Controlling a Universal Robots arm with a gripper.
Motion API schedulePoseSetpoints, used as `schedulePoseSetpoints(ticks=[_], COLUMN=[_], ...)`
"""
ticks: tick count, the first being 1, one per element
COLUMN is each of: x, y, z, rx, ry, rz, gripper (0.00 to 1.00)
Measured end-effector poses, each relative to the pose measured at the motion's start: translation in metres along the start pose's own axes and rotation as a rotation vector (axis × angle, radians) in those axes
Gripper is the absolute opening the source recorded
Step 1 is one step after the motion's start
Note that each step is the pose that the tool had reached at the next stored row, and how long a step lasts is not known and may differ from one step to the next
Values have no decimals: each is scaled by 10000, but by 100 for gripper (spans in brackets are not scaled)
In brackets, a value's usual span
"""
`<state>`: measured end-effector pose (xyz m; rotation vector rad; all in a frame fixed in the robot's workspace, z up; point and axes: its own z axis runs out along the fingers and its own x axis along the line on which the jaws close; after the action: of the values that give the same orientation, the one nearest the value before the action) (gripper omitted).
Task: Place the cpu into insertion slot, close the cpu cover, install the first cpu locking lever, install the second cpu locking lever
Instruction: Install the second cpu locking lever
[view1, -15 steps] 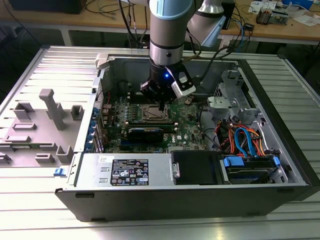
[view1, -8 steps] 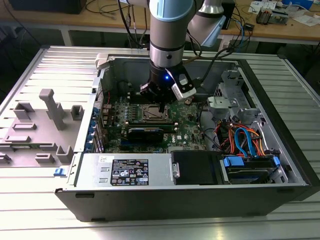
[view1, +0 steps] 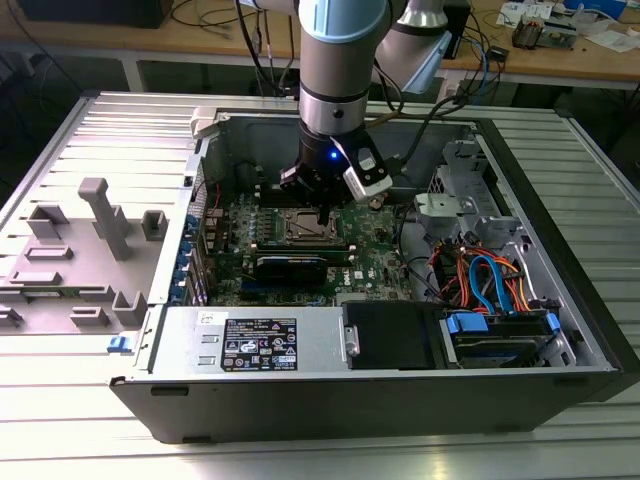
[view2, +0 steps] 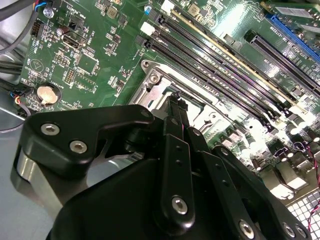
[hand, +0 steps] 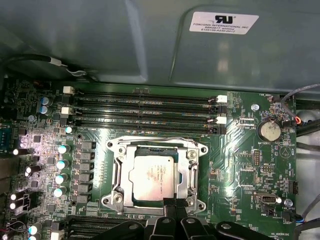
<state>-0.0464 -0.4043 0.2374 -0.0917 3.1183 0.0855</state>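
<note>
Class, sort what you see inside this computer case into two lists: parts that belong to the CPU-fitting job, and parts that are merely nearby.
Belongs to the job:
cpu, seated in the socket
insertion slot
cpu cover, down around the chip
gripper, at the socket's edge

Just nearby:
memory slots
coin battery
blue cables
grey fixtures outside the case

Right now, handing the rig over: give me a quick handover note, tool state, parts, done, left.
Tool: fingertips close together at the edge of the insertion slot, low over the green motherboard; the gripper is shut, and no part is visibly carried.
Parts: cpu sits in the slot; the cpu cover lies flat over it, chip showing through its window.
Done: cpu placed, cover down.
Left: lever state can't be judged from these views; check both.
</note>
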Motion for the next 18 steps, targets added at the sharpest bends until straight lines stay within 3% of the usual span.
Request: schedulePoseSetpoints(ticks=[5,6,7,10,15,18], x=[3,53,74,93,114,164], y=[0,-7,-76,-169,-205,-215], z=[-27,-28,-32,-38,-37,-35], rx=[38,51,69,117,123,123], ry=[2,3,5,9,11,12], rz=[0,-7,-23,-36,-39,-54], gripper=[11,11,11,11,11,11])
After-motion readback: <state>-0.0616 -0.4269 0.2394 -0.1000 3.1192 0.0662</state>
